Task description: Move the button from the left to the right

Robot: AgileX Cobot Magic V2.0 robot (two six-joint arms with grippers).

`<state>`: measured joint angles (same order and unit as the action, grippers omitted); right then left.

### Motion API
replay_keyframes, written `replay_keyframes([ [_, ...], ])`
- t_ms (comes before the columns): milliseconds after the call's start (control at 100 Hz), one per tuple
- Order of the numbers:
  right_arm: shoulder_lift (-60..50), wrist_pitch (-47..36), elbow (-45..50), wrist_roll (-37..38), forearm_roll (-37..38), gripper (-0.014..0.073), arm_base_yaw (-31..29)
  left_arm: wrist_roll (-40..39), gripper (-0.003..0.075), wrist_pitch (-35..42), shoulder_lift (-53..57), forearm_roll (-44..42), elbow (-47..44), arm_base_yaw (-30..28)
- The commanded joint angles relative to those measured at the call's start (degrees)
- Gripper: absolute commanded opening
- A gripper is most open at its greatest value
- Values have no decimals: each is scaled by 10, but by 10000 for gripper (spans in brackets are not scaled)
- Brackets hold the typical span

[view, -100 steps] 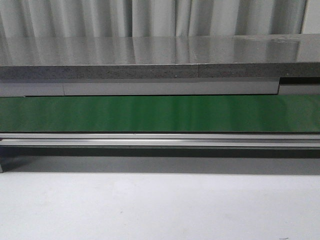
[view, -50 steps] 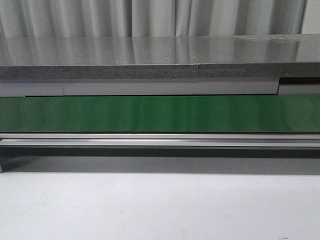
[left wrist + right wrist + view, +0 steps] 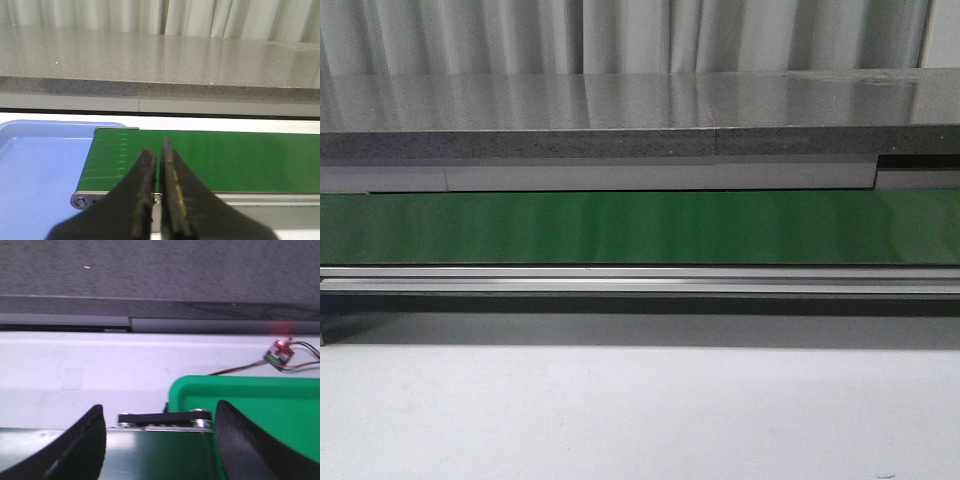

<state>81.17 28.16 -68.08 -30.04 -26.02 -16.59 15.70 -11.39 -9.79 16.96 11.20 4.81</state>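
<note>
The button is out of view in every frame. My left gripper point(image 3: 159, 160) is shut with nothing between its black fingers; it hangs over the left end of the green conveyor belt point(image 3: 225, 160). My right gripper point(image 3: 160, 425) is open and empty, its fingers wide apart over the belt's right end point(image 3: 160, 455), next to a green tray point(image 3: 260, 405). Neither gripper shows in the front view, where the belt point(image 3: 640, 228) lies bare.
A blue tray point(image 3: 40, 175) sits beside the belt's left end, with nothing showing in it. The green tray also shows nothing in it. A small circuit board with red wires point(image 3: 279, 354) lies on the white table behind the green tray. A grey stone counter point(image 3: 620, 110) runs behind the conveyor.
</note>
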Motion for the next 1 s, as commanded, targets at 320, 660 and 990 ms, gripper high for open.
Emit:
replay_keyframes([
  [320,-227,-141,191,1,-21,444,118,-1,5,47,-6,5,17,5],
  [660,-442,-153,382,1,-28,442,140,-1,5,47,-6,5,17,5],
  [990,-631,-104,454,1,-53,432,140,-1,5,47,-6,5,17,5],
])
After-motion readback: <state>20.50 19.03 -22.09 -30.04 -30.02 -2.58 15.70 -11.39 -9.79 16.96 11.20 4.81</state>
